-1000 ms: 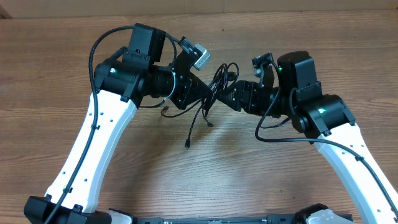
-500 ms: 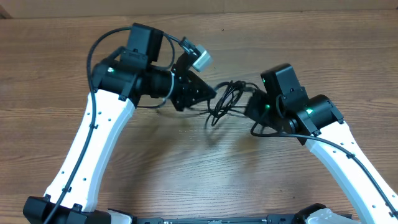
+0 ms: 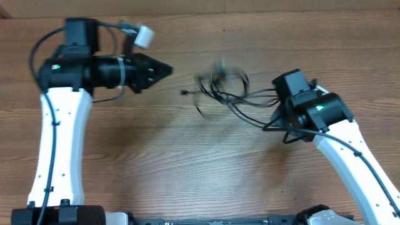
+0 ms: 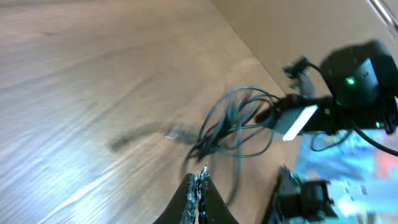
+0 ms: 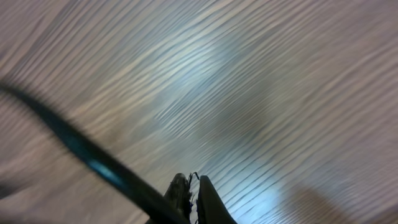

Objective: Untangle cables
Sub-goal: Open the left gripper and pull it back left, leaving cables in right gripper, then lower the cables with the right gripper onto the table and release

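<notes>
Cables (image 3: 228, 95) hang blurred from closed right claw (image 5: 194, 186).

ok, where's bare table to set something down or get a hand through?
Front centre table, between left arm and right arm, is bare; so is the far strip beyond the cables. Narrow gap between left gripper and cables. Crowded: cables through to the right arm.

The left hand (image 4: 198, 198) sits at the bottom edge, its two fingers pressed tight together. Beyond it, clear of the fingertips, a blurred tangle of thin black cables (image 4: 235, 121) loops over the wooden table (image 4: 93, 74). The loops lead to the right arm (image 4: 357, 78), where a green light glows.
</notes>
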